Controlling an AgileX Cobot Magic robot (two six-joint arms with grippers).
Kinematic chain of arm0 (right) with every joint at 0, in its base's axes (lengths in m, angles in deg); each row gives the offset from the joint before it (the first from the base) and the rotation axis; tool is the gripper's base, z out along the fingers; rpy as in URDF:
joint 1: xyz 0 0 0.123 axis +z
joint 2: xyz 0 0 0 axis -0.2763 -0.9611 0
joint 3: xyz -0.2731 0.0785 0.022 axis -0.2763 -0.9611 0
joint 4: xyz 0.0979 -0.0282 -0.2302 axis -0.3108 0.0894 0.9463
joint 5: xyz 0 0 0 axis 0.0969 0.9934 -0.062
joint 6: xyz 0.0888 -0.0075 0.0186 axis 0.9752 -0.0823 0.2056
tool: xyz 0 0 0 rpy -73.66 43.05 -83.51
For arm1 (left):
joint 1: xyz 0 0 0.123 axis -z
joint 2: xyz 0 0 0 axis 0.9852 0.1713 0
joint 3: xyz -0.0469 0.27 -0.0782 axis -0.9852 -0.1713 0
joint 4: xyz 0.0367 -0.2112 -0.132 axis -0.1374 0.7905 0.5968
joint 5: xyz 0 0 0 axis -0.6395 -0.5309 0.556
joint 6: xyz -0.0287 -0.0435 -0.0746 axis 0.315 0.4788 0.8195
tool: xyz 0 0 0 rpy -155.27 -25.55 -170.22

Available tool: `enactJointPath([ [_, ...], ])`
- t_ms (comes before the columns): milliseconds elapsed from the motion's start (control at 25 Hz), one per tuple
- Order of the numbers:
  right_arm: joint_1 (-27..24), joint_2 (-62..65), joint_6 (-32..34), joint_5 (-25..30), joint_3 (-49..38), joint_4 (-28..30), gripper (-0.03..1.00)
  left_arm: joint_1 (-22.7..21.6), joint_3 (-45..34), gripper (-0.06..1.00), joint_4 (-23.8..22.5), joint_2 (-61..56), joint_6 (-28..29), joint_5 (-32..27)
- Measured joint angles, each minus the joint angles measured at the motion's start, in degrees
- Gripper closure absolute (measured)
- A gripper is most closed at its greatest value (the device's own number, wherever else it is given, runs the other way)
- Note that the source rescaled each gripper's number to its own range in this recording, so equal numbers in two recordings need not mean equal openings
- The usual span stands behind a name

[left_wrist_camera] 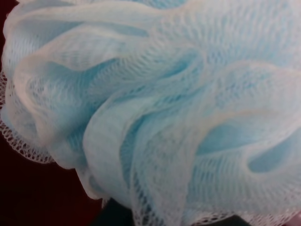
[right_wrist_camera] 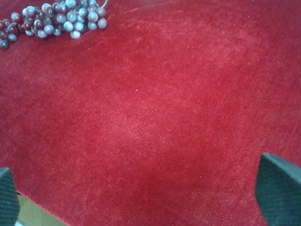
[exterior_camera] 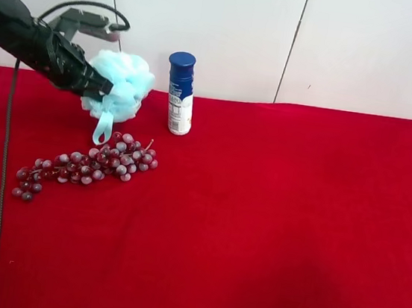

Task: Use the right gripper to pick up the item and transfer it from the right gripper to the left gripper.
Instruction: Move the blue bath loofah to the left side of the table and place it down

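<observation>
Nearest the high camera, the red cloth point(exterior_camera: 272, 230) lies bare. The right gripper point(right_wrist_camera: 143, 193) does not show in that view. Its own wrist view finds it over open cloth, its fingertips point(right_wrist_camera: 277, 188) spread wide apart with nothing between them, so it carries no load.

Farther in, the grapes point(exterior_camera: 88, 166) sprawl on the cloth, just in front of the item point(exterior_camera: 124, 84). They belong to no step of the task and only need avoiding.

Behind them is the pale-blue pouf, with the left gripper point(exterior_camera: 94, 82) pushed into its side. Its ribbon loop point(exterior_camera: 102, 128) trails down until its end reaches the top of the bunch. The left wrist view is filled edge to edge with ruffled mesh, so this is the arm at the high view's left, and the pouf sits right at its jaws. The fingers themselves are buried in the ruffles and I cannot tell whether they pinch it. Nor can I tell whether the pouf hangs clear of the cloth or rests on it. With the right gripper empty and the pouf at the left one, the hand-over looks made — that is a judgement.

Beside the pouf stands the blue-capped bottle point(exterior_camera: 180, 94), upright and apart from it, with the white wall point(exterior_camera: 229, 29) behind.
</observation>
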Motion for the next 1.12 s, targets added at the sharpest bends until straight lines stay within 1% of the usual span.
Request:
enactJointPath([
  [520,0.0,0.0,0.0,0.0,0.0,0.0,-0.03,0.0,0.1,0.94,0.1,3.7,0.0,0.1],
  [560,0.0,0.0,0.0,0.0,0.0,0.0,-0.03,0.0,0.1,0.93,0.1,3.8,0.0,0.1],
  [640,0.0,0.0,0.0,0.0,0.0,0.0,-0.03,0.0,0.1,0.81,0.1,3.8,0.0,0.1],
  [680,0.0,0.0,0.0,0.0,0.0,0.0,-0.03,0.0,0.1,0.71,0.1,3.8,0.0,0.1],
  [720,0.0,0.0,0.0,0.0,0.0,0.0,-0.03,0.0,0.1,0.51,0.1,3.8,0.0,0.1],
  [800,0.0,0.0,0.0,0.0,0.0,0.0,-0.03,0.0,0.1,0.17,0.2,3.8,0.0,0.1],
  [880,0.0,0.0,0.0,0.0,0.0,0.0,-0.03,0.0,0.1,0.01,0.2,3.8,0.0,-0.3],
  [960,0.0,0.0,0.0,0.0,0.0,0.0,-0.03,0.0,0.1,-0.03,0.2,3.8,0.0,-1.0],
  [1040,0.0,0.0,0.0,0.0,0.0,0.0,-0.03,0.0,0.1,-0.05,0.2,3.8,0.3,-1.8],
  [1120,0.0,0.0,0.0,0.0,0.0,0.0,-0.03,0.0,0.1,-0.05,0.2,3.8,1.3,-4.0],
])
